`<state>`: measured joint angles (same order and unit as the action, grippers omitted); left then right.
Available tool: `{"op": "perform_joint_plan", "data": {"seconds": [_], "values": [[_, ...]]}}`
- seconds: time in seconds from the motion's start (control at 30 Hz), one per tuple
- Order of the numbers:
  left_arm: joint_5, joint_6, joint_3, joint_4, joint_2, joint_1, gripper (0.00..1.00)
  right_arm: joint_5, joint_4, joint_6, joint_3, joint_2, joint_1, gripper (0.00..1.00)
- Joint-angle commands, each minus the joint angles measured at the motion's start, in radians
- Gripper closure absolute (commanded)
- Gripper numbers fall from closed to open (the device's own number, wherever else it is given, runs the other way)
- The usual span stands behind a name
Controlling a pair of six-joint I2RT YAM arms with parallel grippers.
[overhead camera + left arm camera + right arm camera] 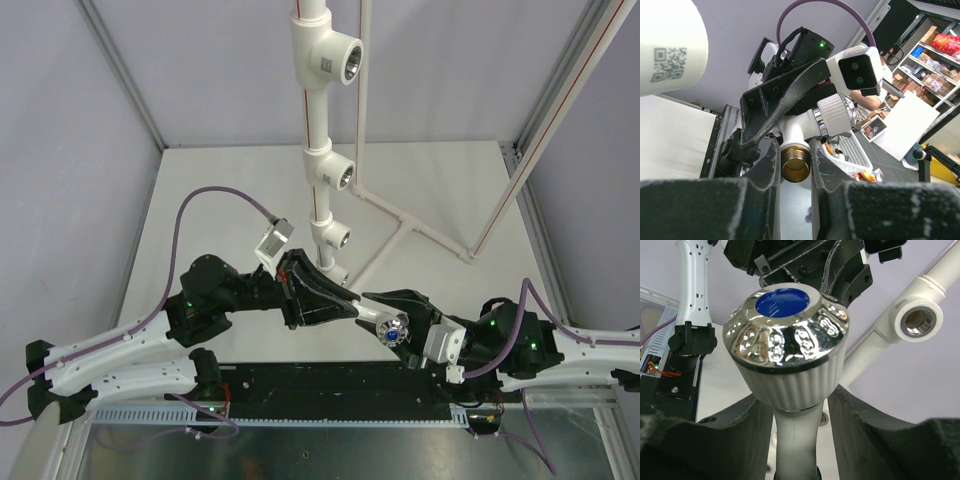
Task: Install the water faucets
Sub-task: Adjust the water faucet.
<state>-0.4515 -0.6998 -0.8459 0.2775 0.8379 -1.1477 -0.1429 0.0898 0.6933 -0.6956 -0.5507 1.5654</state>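
Observation:
One water faucet (pixel 392 328), white with a chrome knob and blue centre, hangs in the air between both grippers, in front of the pipe column. My left gripper (pixel 343 302) is shut on its brass threaded end (pixel 795 163), which sits tight between the fingers (pixel 765 165). My right gripper (pixel 386 320) is part open around the white stem under the knob (pixel 785 335), with a thin gap showing on the right side of the stem. The right gripper's black finger (pixel 785 97) lies over the faucet body in the left wrist view. No other faucet is in view.
A white upright pipe column carries tee sockets with metal-threaded holes (pixel 347 60), (pixel 340 172), (pixel 335 237); one also shows in the right wrist view (pixel 918 320). A pipe with a QR label (pixel 670 50) is close at the left. The long white pipe frame (pixel 405 220) lies behind.

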Motion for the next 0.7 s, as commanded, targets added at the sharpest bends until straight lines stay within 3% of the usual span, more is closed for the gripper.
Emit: {"op": "perform_joint_plan", "data": {"seconds": [0.0,0.33,0.6,0.67], "values": [[-0.031,-0.017,0.019,0.016,0.024,-0.016,1.0,0.006,0.111,0.015,-0.015,-0.014,0.005,0.49],[-0.03,-0.026,0.039,0.017,0.038,-0.018,1.0,-0.021,0.145,-0.004,-0.015,0.009,0.005,0.57],[-0.031,-0.042,0.06,0.016,0.061,-0.018,1.0,-0.027,0.132,-0.019,-0.015,0.016,0.006,0.57],[-0.03,-0.045,0.066,0.017,0.062,-0.018,1.0,-0.03,0.127,-0.021,-0.015,0.021,0.007,0.53]]}}
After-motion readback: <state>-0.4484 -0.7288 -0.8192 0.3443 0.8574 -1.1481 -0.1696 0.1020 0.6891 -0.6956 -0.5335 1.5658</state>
